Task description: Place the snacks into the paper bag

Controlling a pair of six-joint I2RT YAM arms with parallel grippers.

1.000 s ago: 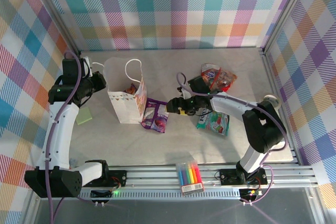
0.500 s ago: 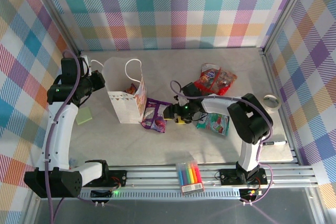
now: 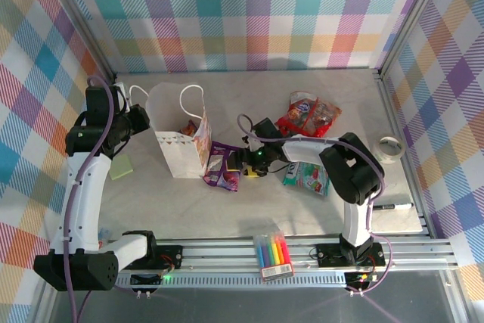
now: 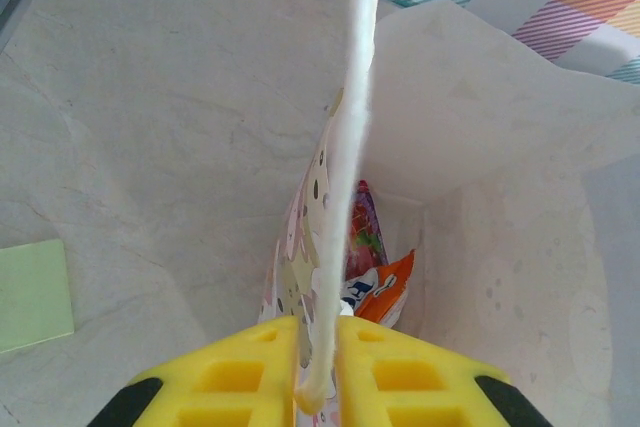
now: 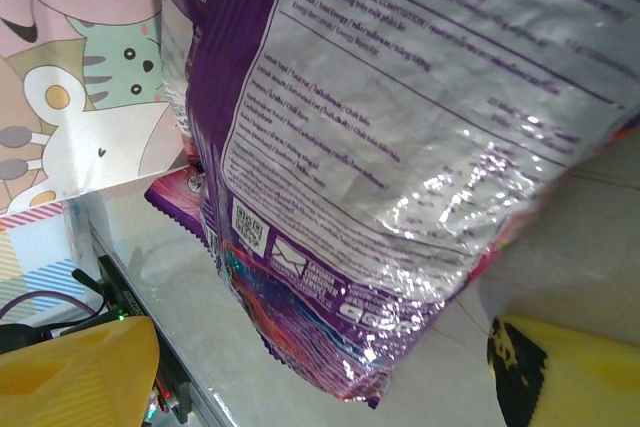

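Observation:
The paper bag (image 3: 181,141) stands upright at left centre, printed with cartoon animals (image 5: 70,97). My left gripper (image 3: 144,117) (image 4: 317,372) is shut on the bag's white cord handle (image 4: 355,127), holding its mouth apart. Inside lie an orange snack (image 4: 388,292) and a red-purple one (image 4: 362,232). Two purple snacks (image 3: 221,168) lie against the bag's right side. My right gripper (image 3: 239,159) (image 5: 330,377) is open, its yellow fingers (image 5: 70,367) either side of the upper purple packet's (image 5: 400,147) end. A red snack (image 3: 306,115) and a teal one (image 3: 306,177) lie to the right.
A marker pack (image 3: 274,253) lies on the front rail. There is a green note (image 3: 121,168) left of the bag, a tape roll (image 3: 389,147) and a pen (image 3: 393,206) at the right edge. Checked walls enclose the table.
My right gripper has moved left, from beside the teal packet up to the purple packets by the bag. The left gripper has kept its hold on the handle.

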